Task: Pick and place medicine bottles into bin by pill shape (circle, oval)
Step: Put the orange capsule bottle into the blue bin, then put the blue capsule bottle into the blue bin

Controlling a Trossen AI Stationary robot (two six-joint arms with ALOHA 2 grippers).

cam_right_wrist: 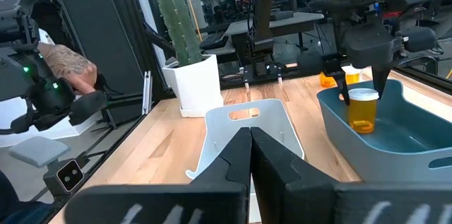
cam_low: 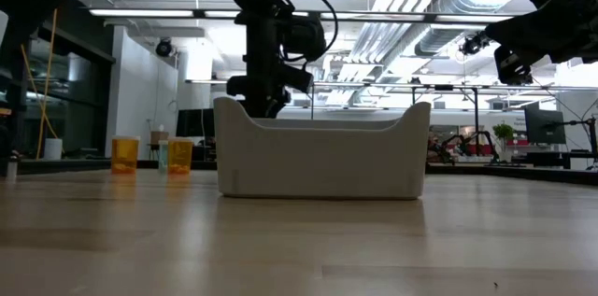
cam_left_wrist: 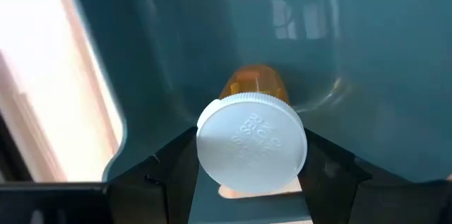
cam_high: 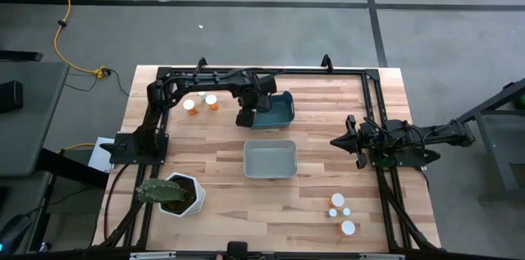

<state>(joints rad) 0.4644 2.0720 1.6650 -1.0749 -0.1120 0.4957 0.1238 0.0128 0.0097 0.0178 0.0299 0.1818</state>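
blue bin (cam_low: 280,109) hidden behind grey bin (cam_low: 318,156) in low view, pill shapes unreadable

Two bins stand on the worktop (cam_high: 328,112): a blue bin (cam_high: 283,114) and, just in front of it, a pale grey bin (cam_high: 270,160).

Eight medicine bottles can be counted. One orange bottle (cam_right_wrist: 364,110) hangs over the blue bin. Beside the blue bin, toward the left arm's base, stand three: two orange bottles (cam_high: 189,106) (cam_high: 212,101) and one greenish bottle (cam_low: 163,153) behind them. Four white-capped bottles (cam_high: 337,200) (cam_high: 346,212) (cam_high: 349,227) are grouped well away from the blue bin, past the grey one, near the right front corner.

One white plant pot (cam_high: 182,195) holds one cactus (cam_right_wrist: 173,20).

Two arms, each with one pincer: left pincer (cam_high: 247,117), right pincer (cam_high: 338,140).
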